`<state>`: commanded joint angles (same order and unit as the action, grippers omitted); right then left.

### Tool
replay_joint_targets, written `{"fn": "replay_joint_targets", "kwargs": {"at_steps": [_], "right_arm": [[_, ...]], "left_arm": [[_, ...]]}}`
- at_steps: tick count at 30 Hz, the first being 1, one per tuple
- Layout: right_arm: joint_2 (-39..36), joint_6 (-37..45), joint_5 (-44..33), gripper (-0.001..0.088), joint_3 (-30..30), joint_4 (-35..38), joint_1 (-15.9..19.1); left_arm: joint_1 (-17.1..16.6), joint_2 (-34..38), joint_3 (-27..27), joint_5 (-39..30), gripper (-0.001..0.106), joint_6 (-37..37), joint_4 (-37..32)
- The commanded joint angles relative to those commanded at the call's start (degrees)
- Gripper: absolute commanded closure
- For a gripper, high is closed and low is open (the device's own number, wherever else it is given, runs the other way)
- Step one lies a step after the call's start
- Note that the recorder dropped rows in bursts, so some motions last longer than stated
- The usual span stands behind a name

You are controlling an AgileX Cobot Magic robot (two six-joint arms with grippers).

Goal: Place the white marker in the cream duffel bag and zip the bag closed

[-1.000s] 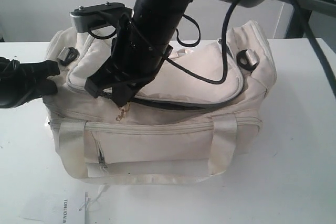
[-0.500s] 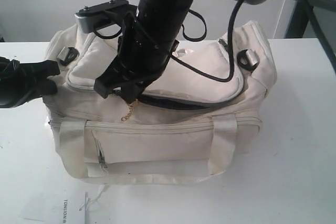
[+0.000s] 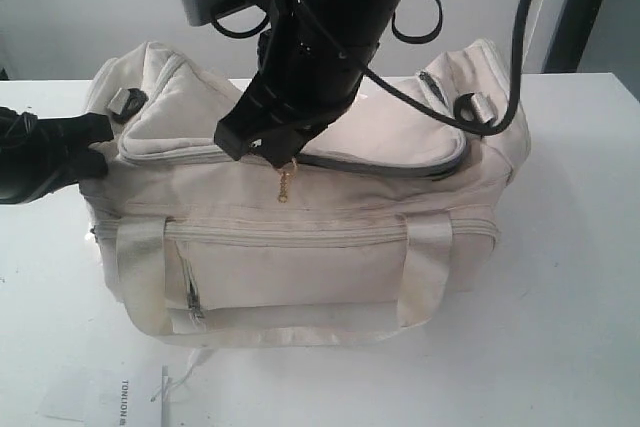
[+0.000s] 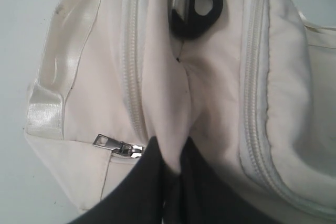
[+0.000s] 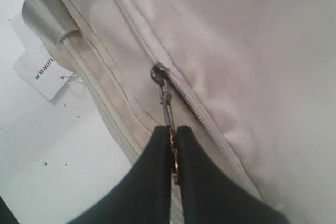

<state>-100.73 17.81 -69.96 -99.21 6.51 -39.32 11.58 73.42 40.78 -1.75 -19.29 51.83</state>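
The cream duffel bag (image 3: 300, 257) stands in the middle of the white table, its curved top flap lying down. My right gripper (image 3: 268, 152) reaches down over the flap's front edge and is shut on the gold zip pull chain (image 5: 167, 103), just below the top zip's slider (image 5: 157, 72). The chain's loose end dangles (image 3: 286, 183). My left gripper (image 3: 98, 150) is at the bag's left end, shut on a pinched fold of cream fabric (image 4: 170, 124) below a dark end ring (image 4: 197, 9). The white marker is out of sight.
A white paper label (image 3: 120, 397) lies on the table (image 3: 570, 297) in front of the bag, also seen from the right wrist (image 5: 42, 69). A metal zip pull (image 4: 118, 147) sits beside the left fingers. The right arm's cables loop over the bag's top.
My right gripper has moved to the right and slightly up along the flap's front edge with the zip pull. The dark gap under the flap still shows. The left gripper stayed put.
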Motion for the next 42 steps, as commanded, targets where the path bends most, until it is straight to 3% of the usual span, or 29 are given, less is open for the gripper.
{"fn": "replay_joint_targets", "kwargs": {"at_steps": [25, 42], "right_arm": [[1.1, 0.0, 0.0, 0.0868, 0.0, -1.0, 2.9], [2.6, 0.0, 0.0, 0.0868, 2.7, -3.7, 2.9]], "left_arm": [[0.0, 0.0, 0.0, 0.0, 0.105, 0.0, 0.0], [0.0, 0.0, 0.0, 0.0, 0.105, -0.1, 0.0]]}}
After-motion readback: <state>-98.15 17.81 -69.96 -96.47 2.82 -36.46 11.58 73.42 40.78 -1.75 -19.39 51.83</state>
